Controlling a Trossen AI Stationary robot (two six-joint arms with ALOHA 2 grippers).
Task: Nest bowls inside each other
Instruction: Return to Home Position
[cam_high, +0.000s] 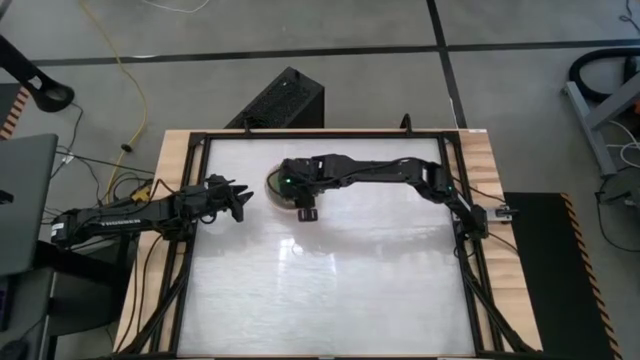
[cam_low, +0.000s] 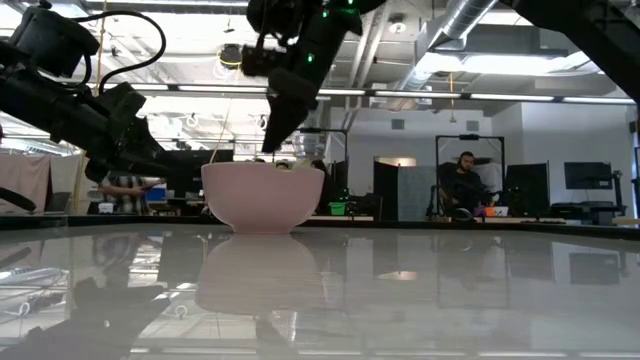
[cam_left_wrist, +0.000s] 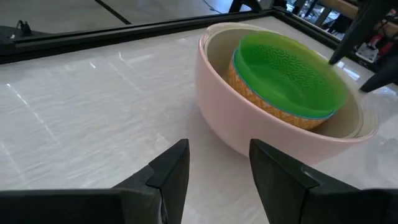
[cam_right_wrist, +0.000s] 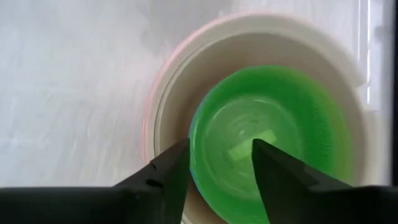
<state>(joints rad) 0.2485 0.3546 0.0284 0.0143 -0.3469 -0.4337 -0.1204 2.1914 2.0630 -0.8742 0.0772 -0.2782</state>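
Note:
The bowls stand nested on the white table, left of its middle toward the far edge. The pale pink bowl (cam_left_wrist: 230, 118) is outermost, its base on the table. Inside it show the beige-grey bowl's rim (cam_left_wrist: 219, 38), a thin blue rim (cam_left_wrist: 311, 116) and the green bowl (cam_left_wrist: 286, 74) innermost. My right gripper (cam_right_wrist: 221, 162) hangs open just above the green bowl (cam_right_wrist: 273, 137), pointing steeply down, nothing between its fingers. In the low view it (cam_low: 275, 135) is over the pink bowl (cam_low: 262, 197). My left gripper (cam_left_wrist: 217, 162) waits open, left of the stack (cam_high: 274, 180).
A black frame (cam_high: 195, 200) runs around the table top. A black box (cam_high: 280, 100) stands on the floor beyond the far edge. The near half of the table (cam_high: 330, 290) is bare white surface. People sit in the room behind (cam_low: 462, 185).

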